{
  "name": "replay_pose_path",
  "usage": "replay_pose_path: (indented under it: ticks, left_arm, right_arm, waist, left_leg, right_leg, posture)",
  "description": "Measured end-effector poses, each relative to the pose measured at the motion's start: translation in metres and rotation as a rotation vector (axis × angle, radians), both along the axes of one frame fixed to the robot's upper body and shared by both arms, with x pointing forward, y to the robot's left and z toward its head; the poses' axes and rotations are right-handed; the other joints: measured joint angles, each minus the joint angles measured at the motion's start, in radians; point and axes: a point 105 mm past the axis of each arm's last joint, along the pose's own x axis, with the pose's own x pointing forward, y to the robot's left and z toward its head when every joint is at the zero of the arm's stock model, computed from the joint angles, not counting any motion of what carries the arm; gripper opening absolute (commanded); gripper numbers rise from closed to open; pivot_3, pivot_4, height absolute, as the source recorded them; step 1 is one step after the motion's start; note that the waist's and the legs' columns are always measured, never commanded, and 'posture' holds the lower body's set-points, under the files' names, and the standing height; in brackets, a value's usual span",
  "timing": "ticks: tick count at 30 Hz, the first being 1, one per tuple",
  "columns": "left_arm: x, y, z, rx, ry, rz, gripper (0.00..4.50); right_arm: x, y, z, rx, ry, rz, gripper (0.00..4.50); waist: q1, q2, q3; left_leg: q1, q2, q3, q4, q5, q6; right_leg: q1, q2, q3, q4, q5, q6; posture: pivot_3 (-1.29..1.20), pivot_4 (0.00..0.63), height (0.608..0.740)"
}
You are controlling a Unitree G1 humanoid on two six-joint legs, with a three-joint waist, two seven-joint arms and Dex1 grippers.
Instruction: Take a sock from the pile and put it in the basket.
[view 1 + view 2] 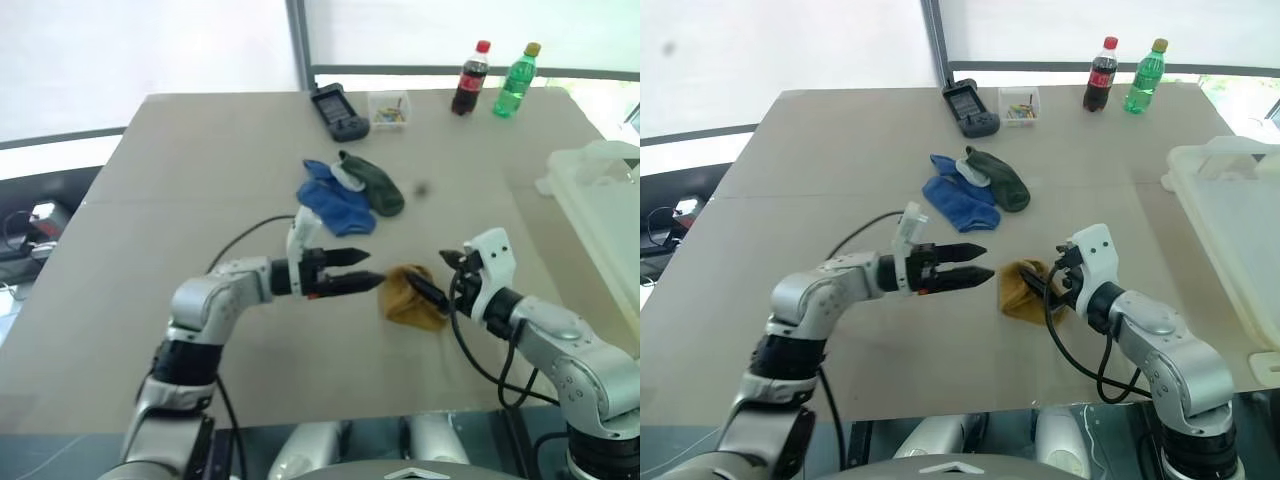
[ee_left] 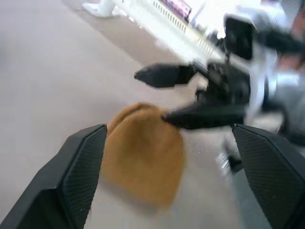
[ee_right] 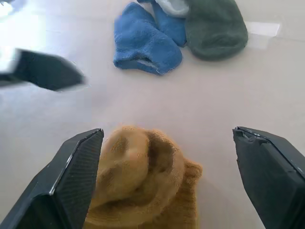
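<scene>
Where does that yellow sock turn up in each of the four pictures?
Left eye view: yellow sock lies low, right of centre.
Right eye view: lower middle.
Left wrist view: centre, low.
Right wrist view: bottom middle.
Shared landmark: the blue socks, also in the right wrist view.

Mustard-yellow sock (image 1: 412,296) (blue socks (image 1: 334,201) beyond)

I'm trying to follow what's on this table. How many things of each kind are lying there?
Yellow socks: 1 bundle
Blue socks: 2
Green-grey sock: 1
Bottles: 2, cola, green
Clear box: 1
Dark handset: 1
Basket: 1
Total: 9
</scene>
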Motion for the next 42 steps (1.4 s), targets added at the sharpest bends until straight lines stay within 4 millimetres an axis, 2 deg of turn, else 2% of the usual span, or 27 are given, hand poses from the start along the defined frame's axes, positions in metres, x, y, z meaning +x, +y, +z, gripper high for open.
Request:
replay_pose_path:
  ticks: [4,9,19,23,27,29,30,34,37,38,39,42]
  left_arm:
    - [-0.009,0.009,-0.004,0.043,-0.161,-0.028,4.46]
    - [-0.017,0.017,-0.006,0.076,-0.247,-0.047,4.46]
    - [-0.017,0.022,-0.004,0.088,-0.328,-0.019,4.5]
    - [-0.018,0.024,-0.006,0.101,-0.349,-0.019,4.5]
    - [-0.021,0.026,-0.007,0.105,-0.373,-0.028,4.5]
    - [-0.021,0.025,-0.005,0.099,-0.386,-0.029,4.5]
    - [-0.021,0.024,-0.004,0.09,-0.395,-0.028,4.5]
    - [-0.019,0.022,0.0,0.082,-0.416,-0.029,4.5]
    - [-0.016,0.017,0.006,0.062,-0.439,-0.02,4.5]
    - [-0.015,0.015,0.008,0.051,-0.447,-0.019,4.5]
    - [-0.015,0.014,0.009,0.046,-0.45,-0.02,4.5]
    - [-0.013,0.01,0.012,0.029,-0.459,-0.015,4.5]
  right_arm:
    - [-0.002,0.0,-0.02,-0.042,0.1,-0.011,4.44]
    - [-0.006,-0.007,-0.03,-0.081,0.153,-0.02,4.44]
    - [-0.018,-0.002,-0.037,-0.206,0.13,0.118,0.01]
    - [-0.017,-0.002,-0.036,-0.201,0.119,0.129,0.01]
    - [-0.013,-0.008,-0.032,-0.098,0.127,0.103,0.01]
    - [-0.008,-0.016,-0.021,-0.015,0.111,0.068,0.01]
    - [-0.001,-0.027,-0.004,0.044,0.063,0.032,0.01]
    - [0.013,-0.057,0.039,0.129,-0.072,-0.051,0.01]
    - [0.027,-0.105,0.072,0.154,-0.164,-0.205,0.01]
    - [0.033,-0.13,0.085,0.154,-0.199,-0.297,0.01]
    - [0.035,-0.144,0.091,0.154,-0.219,-0.349,0.01]
    - [0.045,-0.202,0.112,0.149,-0.258,-0.577,0.01]
  waist:
    - [0.002,0.0,0.0]
    - [0.001,0.0,0.0]
    - [0.002,-0.001,0.0]
    - [0.002,-0.001,0.0]
    - [0.003,-0.001,0.0]
    - [0.003,0.0,0.0]
    - [0.002,0.0,0.001]
    - [0.001,0.0,0.001]
    - [0.003,0.001,0.001]
    - [0.003,0.001,0.001]
    - [0.003,0.001,0.001]
    - [0.001,0.001,0.001]
  left_leg:
    - [-0.001,0.0,-0.001,0.0,0.0,0.0]
    - [-0.001,0.0,-0.001,0.0,0.0,0.0]
    - [0.0,0.0,-0.001,0.001,0.0,0.0]
    - [0.001,0.0,-0.001,0.001,0.0,0.0]
    - [0.0,0.0,-0.001,0.001,0.0,0.0]
    - [0.0,0.0,-0.001,0.001,0.0,0.0]
    - [0.0,0.0,-0.001,0.001,0.0,0.0]
    - [0.0,0.0,-0.001,0.0,0.0,0.0]
    - [-0.001,-0.001,-0.001,0.0,0.0,0.0]
    - [-0.001,-0.001,-0.001,0.0,0.0,0.0]
    - [-0.001,-0.001,-0.001,0.0,0.0,0.0]
    - [-0.001,-0.001,0.0,0.0,0.0,0.001]
  right_leg:
    - [0.0,0.0,0.0,-0.001,0.0,0.0]
    - [0.0,0.0,0.0,0.0,0.0,0.0]
    - [0.001,0.0,-0.001,-0.001,0.0,0.0]
    - [0.002,0.0,-0.001,0.0,0.0,0.0]
    - [0.002,0.0,-0.001,-0.001,0.0,0.0]
    - [0.002,0.0,-0.001,0.0,0.0,0.0]
    - [0.002,0.0,-0.001,0.0,0.0,0.0]
    - [0.002,0.0,-0.001,-0.001,0.0,0.0]
    - [0.002,-0.001,-0.001,-0.001,0.0,0.0]
    - [0.001,-0.001,-0.001,-0.001,0.0,0.0]
    - [0.001,-0.001,-0.001,-0.001,0.0,0.0]
    - [0.001,-0.001,-0.001,0.0,0.0,0.0]
  posture:
    - [0.0,0.15,0.74]
    - [0.0,0.15,0.74]
    - [0.0,0.15,0.74]
    - [0.0,0.15,0.74]
    - [0.0,0.15,0.74]
    - [0.0,0.15,0.74]
    - [0.0,0.15,0.74]
    - [0.0,0.15,0.74]
    - [0.0,0.15,0.74]
    - [0.0,0.15,0.74]
    - [0.0,0.15,0.74]
    - [0.0,0.15,0.74]
